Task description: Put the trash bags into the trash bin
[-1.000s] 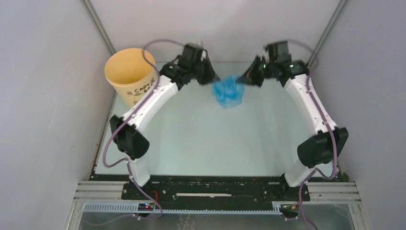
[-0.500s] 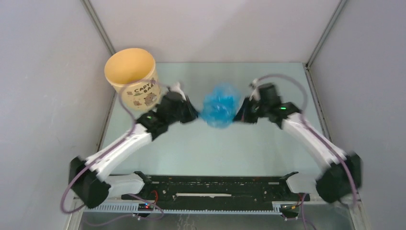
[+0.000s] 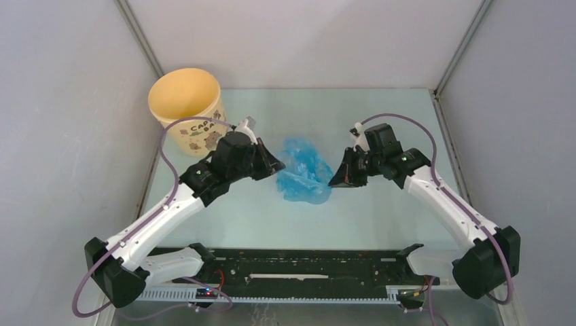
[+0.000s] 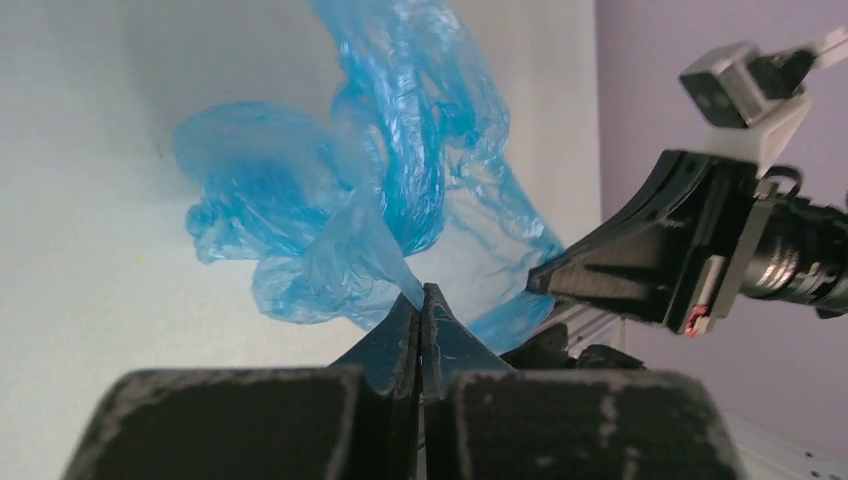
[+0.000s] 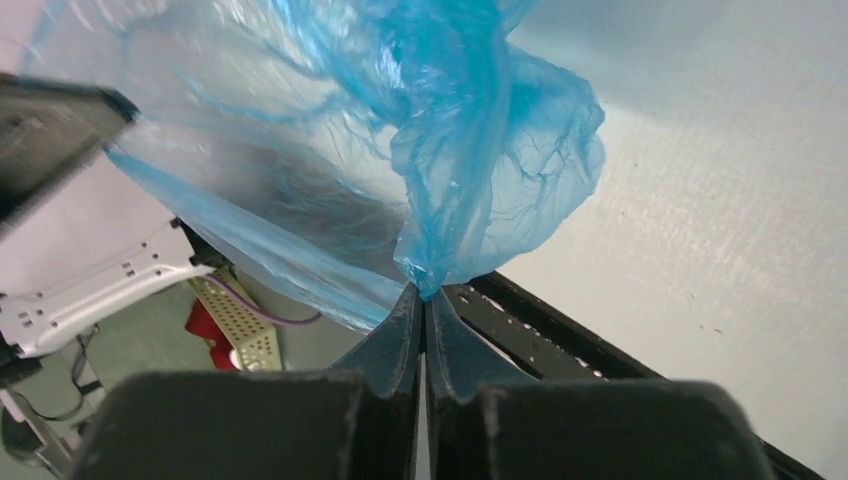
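A crumpled blue plastic trash bag (image 3: pixel 303 170) hangs stretched between my two grippers above the middle of the table. My left gripper (image 3: pixel 277 165) is shut on the bag's left edge; the left wrist view shows its jaws pinching a fold of the blue film (image 4: pixel 330 210). My right gripper (image 3: pixel 333 182) is shut on the bag's right edge, and the bag (image 5: pixel 470 150) billows above its closed jaws. The tan-yellow trash bin (image 3: pixel 185 107) stands upright at the far left corner, open and empty inside, just behind my left arm.
Grey enclosure walls close in on the left, right and back. A black rail (image 3: pixel 306 261) runs along the table's near edge by the arm bases. The pale table surface (image 3: pixel 380 115) lies under the bag.
Both arms have swung back from the far side toward the middle, carrying the bag with them. Since half a second ago the bag has dropped lower.
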Controlling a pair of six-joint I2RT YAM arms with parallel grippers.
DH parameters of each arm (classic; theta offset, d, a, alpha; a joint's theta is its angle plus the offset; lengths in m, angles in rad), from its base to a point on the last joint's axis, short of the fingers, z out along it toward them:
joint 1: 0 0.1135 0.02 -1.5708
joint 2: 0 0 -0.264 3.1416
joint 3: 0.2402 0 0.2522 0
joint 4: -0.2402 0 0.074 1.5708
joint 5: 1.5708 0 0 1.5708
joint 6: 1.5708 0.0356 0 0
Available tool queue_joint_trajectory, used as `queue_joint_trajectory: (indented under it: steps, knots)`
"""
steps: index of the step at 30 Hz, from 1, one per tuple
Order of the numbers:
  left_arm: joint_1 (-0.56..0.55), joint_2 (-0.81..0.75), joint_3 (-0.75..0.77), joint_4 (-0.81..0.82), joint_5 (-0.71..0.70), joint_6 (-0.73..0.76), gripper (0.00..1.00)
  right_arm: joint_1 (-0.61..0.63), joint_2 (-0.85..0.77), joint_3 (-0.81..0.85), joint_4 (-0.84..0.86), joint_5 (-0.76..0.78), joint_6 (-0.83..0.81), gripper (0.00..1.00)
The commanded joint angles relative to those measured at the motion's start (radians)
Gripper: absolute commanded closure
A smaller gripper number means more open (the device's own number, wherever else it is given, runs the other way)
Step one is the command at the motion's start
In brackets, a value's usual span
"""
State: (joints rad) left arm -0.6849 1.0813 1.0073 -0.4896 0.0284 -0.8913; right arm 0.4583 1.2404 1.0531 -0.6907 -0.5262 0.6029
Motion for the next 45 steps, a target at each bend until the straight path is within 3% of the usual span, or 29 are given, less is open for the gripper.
queue_joint_trajectory:
  steps: [1, 3, 9, 10, 13, 16, 21, 25, 30, 34, 38, 40, 42, 45]
  knots:
    - [0.002, -0.009, 0.071, 0.011, 0.015, 0.047, 1.0, 0.005, -0.084, 0.024, -0.093, 0.022, -0.06, 0.88]
    - [-0.001, -0.014, 0.055, 0.049, 0.068, 0.057, 1.0, 0.012, -0.093, 0.019, -0.096, 0.015, -0.066, 0.8]
    - [-0.013, -0.044, -0.046, 0.114, 0.18, 0.064, 1.0, -0.026, -0.066, 0.016, -0.108, 0.064, -0.155, 0.33]
    - [-0.013, -0.058, -0.06, 0.123, 0.19, 0.066, 1.0, -0.049, -0.056, 0.016, -0.108, 0.059, -0.175, 0.28]
    - [-0.014, -0.102, -0.101, 0.149, 0.197, 0.069, 1.0, -0.122, -0.017, 0.007, -0.058, -0.034, -0.203, 0.25]
    - [-0.014, -0.12, -0.115, 0.154, 0.204, 0.067, 1.0, -0.114, 0.037, -0.015, 0.005, -0.134, -0.139, 0.25]
    - [-0.013, -0.123, -0.116, 0.157, 0.204, 0.065, 1.0, -0.062, 0.066, -0.134, 0.115, -0.121, -0.031, 0.24]
    - [-0.015, -0.128, -0.119, 0.161, 0.203, 0.06, 1.0, -0.049, 0.093, -0.29, 0.373, -0.223, 0.143, 0.24]
    - [-0.013, -0.132, -0.128, 0.211, 0.236, 0.053, 1.0, 0.053, 0.16, -0.357, 0.64, -0.286, 0.388, 0.23]
    - [-0.014, -0.114, -0.124, 0.25, 0.245, 0.037, 1.0, 0.09, 0.231, -0.372, 0.79, -0.301, 0.514, 0.28]
    - [-0.013, -0.099, -0.086, 0.255, 0.214, 0.051, 1.0, 0.052, 0.267, -0.372, 0.818, -0.3, 0.549, 0.59]
    - [-0.008, -0.087, -0.031, 0.222, 0.155, 0.082, 1.0, -0.001, 0.24, -0.362, 0.822, -0.289, 0.547, 0.82]
    - [0.006, -0.06, 0.048, 0.154, 0.057, 0.106, 1.0, -0.083, 0.208, -0.287, 0.717, -0.262, 0.477, 0.98]
    - [0.074, 0.01, 0.202, 0.071, -0.025, 0.109, 1.0, -0.226, 0.2, -0.039, 0.427, -0.237, 0.302, 1.0]
